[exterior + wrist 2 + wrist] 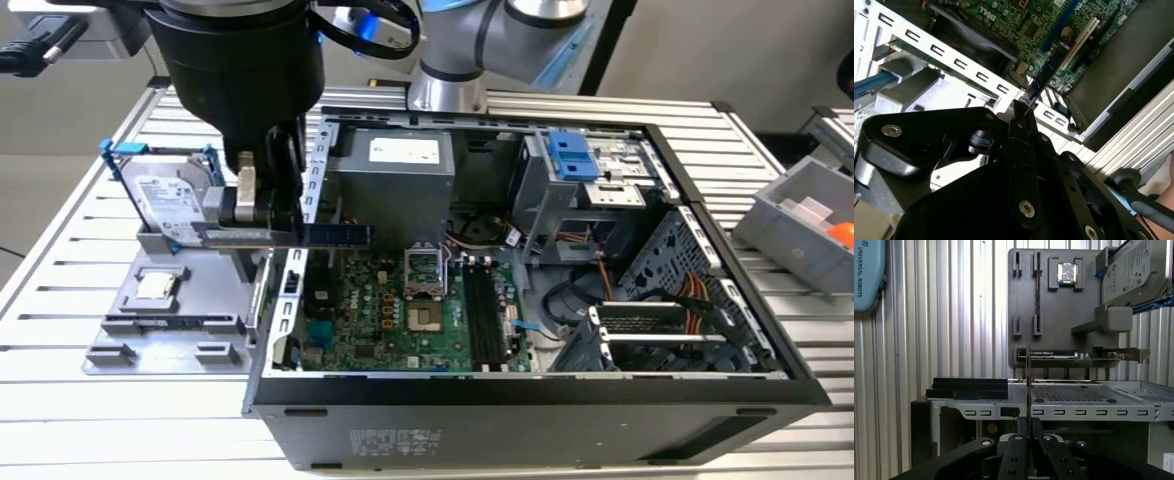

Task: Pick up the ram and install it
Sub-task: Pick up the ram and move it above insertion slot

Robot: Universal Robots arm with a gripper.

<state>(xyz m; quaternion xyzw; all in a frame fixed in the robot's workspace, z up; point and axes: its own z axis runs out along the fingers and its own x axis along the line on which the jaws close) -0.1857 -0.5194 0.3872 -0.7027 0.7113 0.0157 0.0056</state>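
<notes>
Pinching the ram [336,234] around its middle between the fingers [1015,452] of the gripper [1029,432], pressed onto its 2 faces. Held level above the desk [80,300], crossing the side wall of the open case [534,420] nearer the desk's edge at the exterior view's left, 1 end over the motherboard [387,320].

Slatted table [60,255] with computer case [534,432], grey fixture [174,332]
</notes>
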